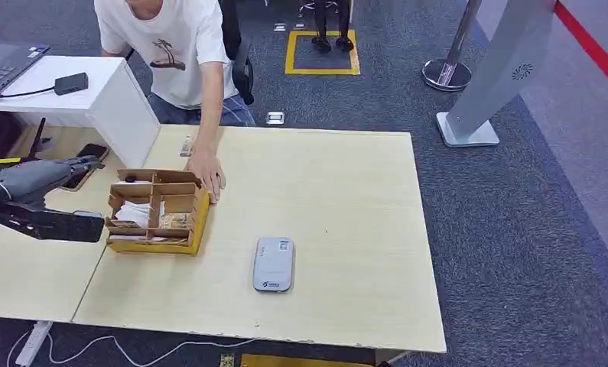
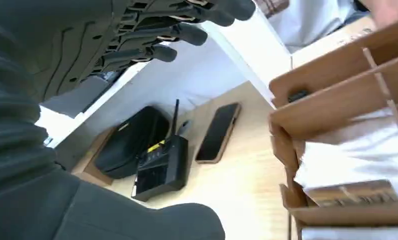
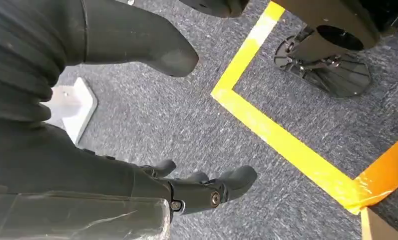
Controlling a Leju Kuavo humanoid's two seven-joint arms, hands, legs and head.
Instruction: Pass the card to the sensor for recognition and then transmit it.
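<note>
The cards (image 1: 138, 213), pale sheets and a brownish printed one whose writing I cannot read, lie in the compartments of the brown cardboard divider box (image 1: 158, 212) on my light wooden table (image 1: 331, 199). Near it rests the grey rounded sensor pad (image 1: 273, 264), with a small dark label too blurred to read. My left hand (image 1: 52, 200) hovers just beside the box, fingers (image 2: 186, 34) apart, holding nothing. A person's hand (image 1: 206, 173) rests on the box's far corner. A black phone (image 2: 218, 132) and a black antenna device (image 2: 162, 162) lie beside the box. My right hand (image 3: 196, 187) hangs over grey carpet (image 3: 186, 115) marked with yellow tape (image 3: 282, 140), fingers loosely apart, empty
</note>
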